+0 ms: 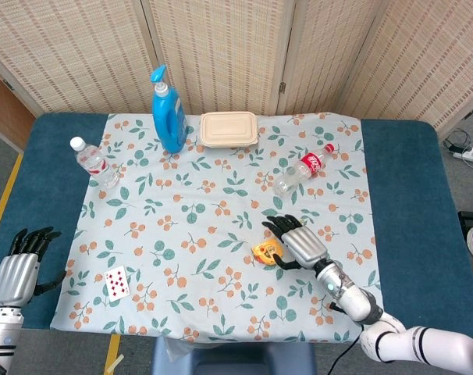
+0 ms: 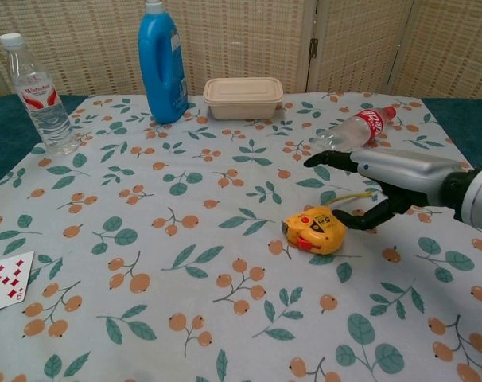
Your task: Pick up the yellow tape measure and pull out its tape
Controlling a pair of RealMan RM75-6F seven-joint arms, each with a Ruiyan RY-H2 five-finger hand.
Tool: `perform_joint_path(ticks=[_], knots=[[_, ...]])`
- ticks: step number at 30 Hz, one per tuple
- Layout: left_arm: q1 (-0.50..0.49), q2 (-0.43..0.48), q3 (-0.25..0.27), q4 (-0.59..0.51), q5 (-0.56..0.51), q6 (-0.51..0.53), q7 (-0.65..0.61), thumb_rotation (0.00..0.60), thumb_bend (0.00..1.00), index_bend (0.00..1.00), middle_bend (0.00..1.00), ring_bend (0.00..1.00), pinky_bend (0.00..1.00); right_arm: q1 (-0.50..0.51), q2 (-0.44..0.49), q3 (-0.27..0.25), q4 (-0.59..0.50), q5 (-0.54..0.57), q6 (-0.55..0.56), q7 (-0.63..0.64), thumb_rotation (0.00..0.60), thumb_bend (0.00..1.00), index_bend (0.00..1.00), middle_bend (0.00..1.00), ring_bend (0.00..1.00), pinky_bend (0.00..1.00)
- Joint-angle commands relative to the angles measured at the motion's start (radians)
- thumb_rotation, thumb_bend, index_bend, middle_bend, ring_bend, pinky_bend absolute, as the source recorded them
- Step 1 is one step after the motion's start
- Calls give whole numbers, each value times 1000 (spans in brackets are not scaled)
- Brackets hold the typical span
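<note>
The yellow tape measure (image 2: 314, 229) lies on the floral cloth, right of centre; in the head view the tape measure (image 1: 263, 251) pokes out at the left of my right hand. A short curl of yellow tape (image 2: 354, 194) arcs from it under the hand. My right hand (image 2: 384, 181) hovers just right of and above it, fingers spread, the thumb tip close against the case's right end, holding nothing; from the head camera this right hand (image 1: 300, 243) is seen from above. My left hand (image 1: 16, 269) hovers open over the table's near left corner.
A cola bottle (image 2: 354, 132) lies just behind the right hand. A beige lunch box (image 2: 242, 97) and a blue detergent bottle (image 2: 163, 64) stand at the back. A water bottle (image 2: 36, 94) stands far left, and a playing card (image 2: 5, 280) lies near left.
</note>
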Motion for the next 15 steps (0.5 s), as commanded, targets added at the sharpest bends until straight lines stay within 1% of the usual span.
perform_joint_path(ticks=[1, 3, 7, 15], knots=[[0, 1, 2, -1, 5, 0, -9, 600, 297, 214, 159, 154, 0, -41, -10, -28, 14, -21, 55, -25, 449, 373, 0, 0, 0, 0], [1, 4, 1, -1, 7, 2, -9, 600, 297, 213, 159, 154, 0, -56, -13, -44, 22, -35, 73, -24, 450, 330, 0, 0, 0, 0], [1, 6, 3, -4, 16, 5, -24, 600, 297, 213, 159, 154, 0, -73, -36, -59, 59, -47, 93, -34, 454, 326, 0, 0, 0, 0], [3, 10, 7, -13, 28, 9, -32, 600, 297, 212, 159, 154, 0, -58, -127, -41, 157, -44, 82, -53, 450, 324, 0, 0, 0, 0]])
